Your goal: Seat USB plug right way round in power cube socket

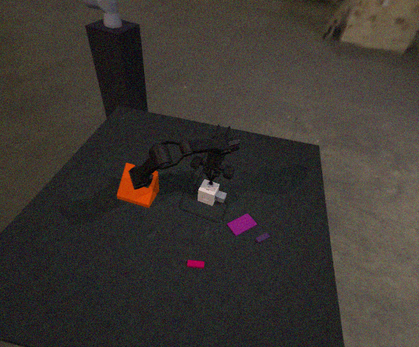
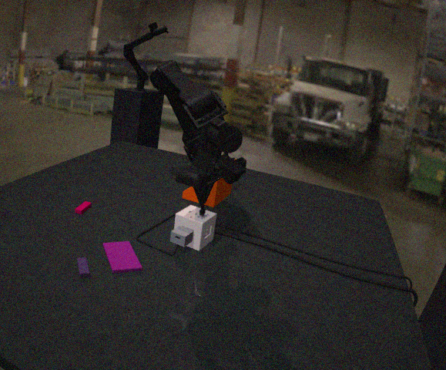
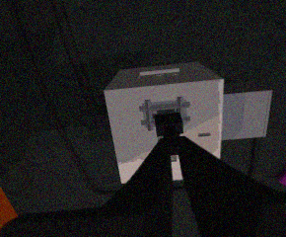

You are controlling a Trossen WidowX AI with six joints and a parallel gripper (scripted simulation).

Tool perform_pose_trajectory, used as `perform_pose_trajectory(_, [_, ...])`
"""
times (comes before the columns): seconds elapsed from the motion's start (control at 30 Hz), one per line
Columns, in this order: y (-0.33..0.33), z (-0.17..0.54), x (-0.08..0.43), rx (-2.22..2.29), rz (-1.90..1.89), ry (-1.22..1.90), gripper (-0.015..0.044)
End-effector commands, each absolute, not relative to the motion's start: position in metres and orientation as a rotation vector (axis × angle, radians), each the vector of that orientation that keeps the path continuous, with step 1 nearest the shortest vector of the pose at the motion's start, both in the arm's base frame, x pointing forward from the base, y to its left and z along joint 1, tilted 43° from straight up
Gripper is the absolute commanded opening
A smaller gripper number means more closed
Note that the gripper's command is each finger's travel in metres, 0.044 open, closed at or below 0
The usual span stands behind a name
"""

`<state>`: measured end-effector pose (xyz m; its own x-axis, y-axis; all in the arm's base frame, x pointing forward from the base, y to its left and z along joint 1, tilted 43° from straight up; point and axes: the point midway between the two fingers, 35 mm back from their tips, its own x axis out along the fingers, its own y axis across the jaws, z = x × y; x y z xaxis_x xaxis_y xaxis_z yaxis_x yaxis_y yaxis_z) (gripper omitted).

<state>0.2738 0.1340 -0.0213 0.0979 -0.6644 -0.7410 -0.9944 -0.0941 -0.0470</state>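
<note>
Gripper: the gripper (image 3: 169, 143) pointed straight down, its jaws pinched narrowly on the USB plug (image 3: 169, 123).
USB plug: stood in the socket atop the white power cube (image 2: 196, 227), near the middle of the tabletop (image 1: 90, 291).
Nearby: a magenta card (image 1: 241, 224) and a pink block (image 1: 195, 264) lay apart.

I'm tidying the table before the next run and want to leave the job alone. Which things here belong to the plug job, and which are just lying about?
Part of the job:
- USB plug
- power cube
- gripper, closed on the plug
- black cable

Lying about:
- magenta card
- small purple block
- pink block
</note>
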Motion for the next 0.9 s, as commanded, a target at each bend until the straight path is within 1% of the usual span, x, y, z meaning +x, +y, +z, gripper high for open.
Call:
perform_pose_trajectory(0.0, [0.1342,-0.0212,0.274,-1.821,0.762,1.622,0.0])
perform_pose_trajectory(0.87, [0.1396,-0.0152,0.273,-1.821,0.763,1.622,0.0])
